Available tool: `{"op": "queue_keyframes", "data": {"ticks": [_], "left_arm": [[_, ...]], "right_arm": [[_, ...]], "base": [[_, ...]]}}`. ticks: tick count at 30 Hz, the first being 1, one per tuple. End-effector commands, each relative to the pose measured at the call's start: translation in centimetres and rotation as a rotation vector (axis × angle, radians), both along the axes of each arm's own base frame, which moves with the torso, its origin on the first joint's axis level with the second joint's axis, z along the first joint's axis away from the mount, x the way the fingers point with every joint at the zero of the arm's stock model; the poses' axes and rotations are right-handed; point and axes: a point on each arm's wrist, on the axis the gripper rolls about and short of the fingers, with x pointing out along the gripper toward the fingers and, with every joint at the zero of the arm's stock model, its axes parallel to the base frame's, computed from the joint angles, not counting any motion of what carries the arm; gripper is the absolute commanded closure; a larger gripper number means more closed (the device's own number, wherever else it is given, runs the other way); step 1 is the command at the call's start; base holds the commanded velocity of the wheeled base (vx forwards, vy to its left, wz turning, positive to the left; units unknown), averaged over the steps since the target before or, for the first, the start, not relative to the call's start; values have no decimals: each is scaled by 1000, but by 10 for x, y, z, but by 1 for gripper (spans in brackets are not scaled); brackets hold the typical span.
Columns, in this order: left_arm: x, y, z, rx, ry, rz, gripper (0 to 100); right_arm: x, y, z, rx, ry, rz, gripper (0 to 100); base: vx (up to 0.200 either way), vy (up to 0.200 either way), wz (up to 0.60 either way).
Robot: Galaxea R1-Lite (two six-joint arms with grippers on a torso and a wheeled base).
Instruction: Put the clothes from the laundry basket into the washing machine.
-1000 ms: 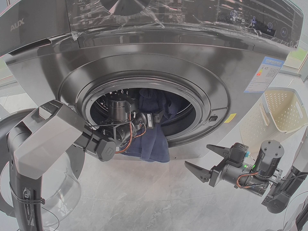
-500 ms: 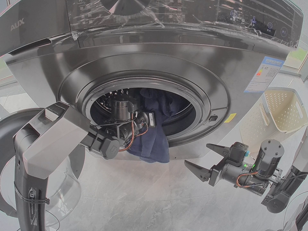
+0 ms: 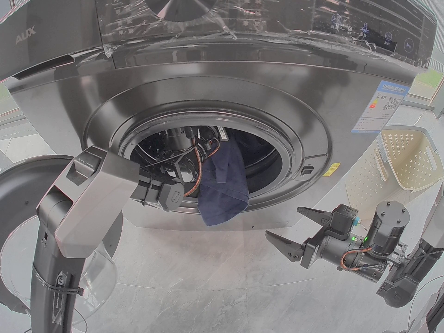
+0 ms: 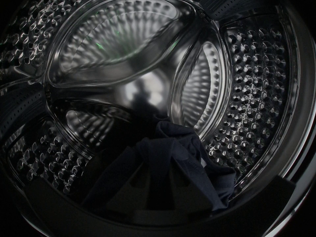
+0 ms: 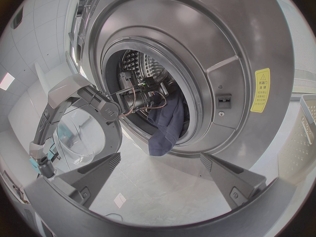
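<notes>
Navy garment (image 3: 224, 186): long axis vertical, top inside washing machine (image 3: 296, 116), hem hanging over door rim (image 3: 277, 195).
Left gripper (image 4: 158, 155): reached inside, pinching it.
Right gripper (image 3: 283, 222): outside, low, fingers apart.

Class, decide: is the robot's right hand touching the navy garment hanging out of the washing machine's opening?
Apart. The head view shows a clear gap between the open right hand and the hanging navy garment.

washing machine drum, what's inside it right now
A navy garment lies bunched at the front of the drum, one end hanging out over the door rim. The left arm's wrist sits in the opening. The cloth covers the drum floor beneath it.
</notes>
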Motion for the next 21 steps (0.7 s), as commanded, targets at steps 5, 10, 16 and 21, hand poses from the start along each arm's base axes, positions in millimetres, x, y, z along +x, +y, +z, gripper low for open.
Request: {"op": "queue_keyframes", "data": {"ticks": [5, 10, 16, 21], "left_arm": [[-12, -5, -6, 18, 41, -24, 0], [-34, -5, -26, 85, 140, -49, 0], [-40, -3, -40, 130, 193, -52, 0], [-35, 1, -51, 168, 232, -38, 100]], "right_arm": [[0, 0, 0, -1, 2, 1, 0], [0, 0, 0, -1, 2, 1, 0], [0, 0, -1, -2, 3, 1, 0], [0, 0, -1, -2, 3, 1, 0]], "base": [[0, 0, 0], [0, 0, 0], [0, 0, 0], [0, 0, 0]]}}
